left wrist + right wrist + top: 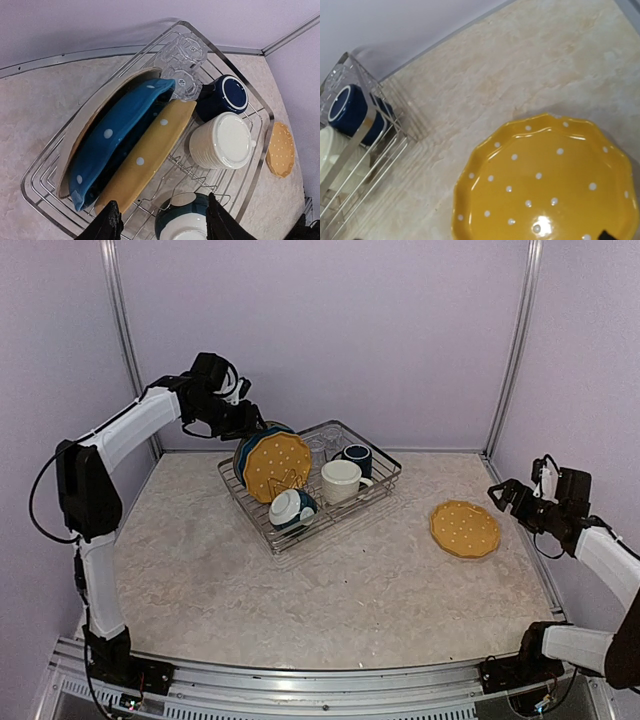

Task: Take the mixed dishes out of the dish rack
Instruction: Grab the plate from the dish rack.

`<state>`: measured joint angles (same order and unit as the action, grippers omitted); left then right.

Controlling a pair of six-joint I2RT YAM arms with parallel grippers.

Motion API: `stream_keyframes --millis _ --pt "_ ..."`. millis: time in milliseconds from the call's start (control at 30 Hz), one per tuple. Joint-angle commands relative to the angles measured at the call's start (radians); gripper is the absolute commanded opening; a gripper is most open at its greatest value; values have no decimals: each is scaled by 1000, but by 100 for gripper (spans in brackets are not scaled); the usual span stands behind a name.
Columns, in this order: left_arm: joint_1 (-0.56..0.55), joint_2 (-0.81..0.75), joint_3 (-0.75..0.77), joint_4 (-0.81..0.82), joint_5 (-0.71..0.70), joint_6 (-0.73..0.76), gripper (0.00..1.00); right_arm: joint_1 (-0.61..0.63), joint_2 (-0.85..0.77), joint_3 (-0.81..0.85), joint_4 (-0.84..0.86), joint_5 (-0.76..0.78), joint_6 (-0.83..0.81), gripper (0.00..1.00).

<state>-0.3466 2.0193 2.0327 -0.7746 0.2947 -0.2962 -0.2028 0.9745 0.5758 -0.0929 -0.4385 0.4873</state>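
The dish rack (332, 530) stands mid-table. It holds a yellow dotted plate (277, 465), a blue plate (243, 447), a cream mug (340, 480), a navy mug (358, 456), a teal-and-white bowl (292, 508) and clear glasses (325, 440). My left gripper (240, 420) hovers over the rack's back left, open and empty. In the left wrist view its fingers (107, 225) straddle the bowl (182, 222), beside the yellow plate (150, 155), the blue plate (120, 130) and a cream plate (92, 115). A second yellow plate (465, 528) lies flat on the table. My right gripper (512, 498) is open just right of it.
The right wrist view looks down on the flat yellow plate (545, 185), with the rack's corner (357, 137) and the navy mug (350, 107) at left. Purple walls and metal posts (510, 350) close in the back and sides.
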Motion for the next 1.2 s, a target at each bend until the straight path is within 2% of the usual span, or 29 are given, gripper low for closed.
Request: stream_keyframes --millis 0,400,767,933,1167 --pt "-45 94 108 -111 -175 105 53 29 -1 27 -2 18 3 100" --pt "-59 243 250 -175 -225 180 54 71 20 29 12 37 23 100" --pt "-61 272 257 -185 -133 293 55 102 40 41 17 60 31 100" --pt "-72 275 265 -196 -157 391 43 117 46 50 9 76 32 100" --pt "-107 287 267 -203 -200 445 43 130 54 39 20 87 43 100"
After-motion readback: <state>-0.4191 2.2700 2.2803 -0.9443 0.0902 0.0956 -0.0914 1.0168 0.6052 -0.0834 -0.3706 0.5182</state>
